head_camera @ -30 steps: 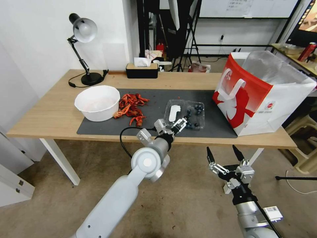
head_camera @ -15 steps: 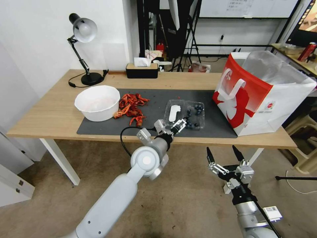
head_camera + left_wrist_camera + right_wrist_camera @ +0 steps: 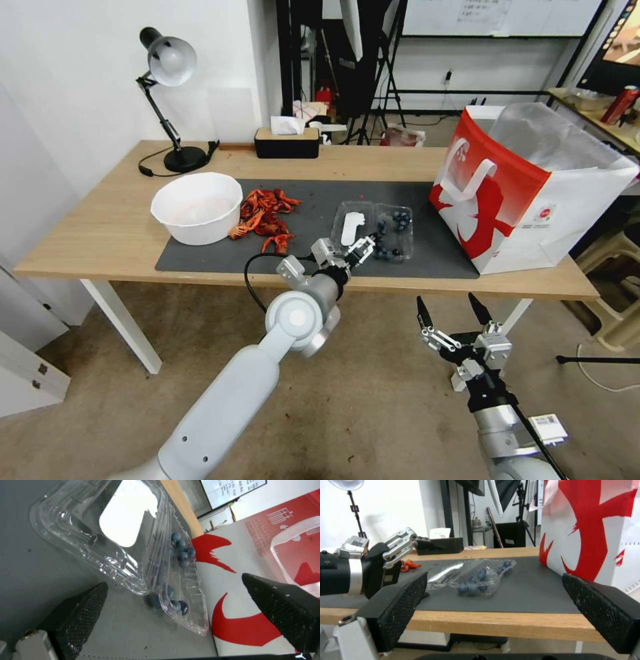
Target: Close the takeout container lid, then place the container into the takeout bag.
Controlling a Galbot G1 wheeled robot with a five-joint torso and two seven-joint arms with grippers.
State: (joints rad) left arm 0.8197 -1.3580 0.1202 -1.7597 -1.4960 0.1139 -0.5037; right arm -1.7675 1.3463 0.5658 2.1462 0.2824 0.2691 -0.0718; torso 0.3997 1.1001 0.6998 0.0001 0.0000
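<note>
The container (image 3: 395, 233) lies open on the dark mat, with blueberries in its right half. Its lid (image 3: 351, 227), clear with a white sticker, lies flat to the left. My left gripper (image 3: 362, 251) hovers open at the near edge, over the hinge line. In the left wrist view the lid (image 3: 110, 530) and berry tray (image 3: 181, 585) lie just ahead of the spread fingers (image 3: 83, 610). The takeout bag (image 3: 527, 187) stands open at the table's right end. My right gripper (image 3: 453, 308) hangs open in front of the table's front edge, facing the container (image 3: 480, 577).
A white bowl (image 3: 197, 207) and a pile of red crayfish shells (image 3: 267, 215) sit on the left of the mat (image 3: 313, 200). A desk lamp (image 3: 170, 100) and a tissue box (image 3: 287, 141) stand at the back. Bare mat lies between container and bag.
The left arm's elbow has shifted slightly; its gripper stays at nearly the same spot by the container's near edge. Container, bag and right arm have not moved.
</note>
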